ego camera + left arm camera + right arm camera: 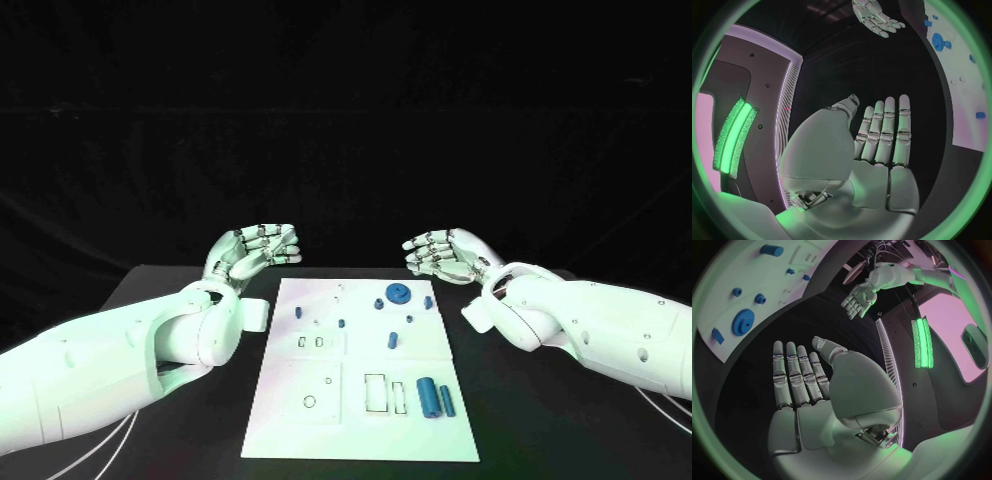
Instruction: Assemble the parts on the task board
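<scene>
No text, label, brand, number or sign is showing legibly anywhere; the task board [325, 400] is carrying only outlined slots and small blue parts [427, 394], with no lettering that is reading clearly; any fine print there may be sitting too small to make out; the arms and the tabletop [562, 430] are bearing no markings either.

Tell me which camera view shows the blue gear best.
The right wrist view: the blue gear lies unobstructed on the task board, its teeth visible. The head view shows it small and far off. The left wrist view catches it near the circle's rim, squeezed.
</scene>
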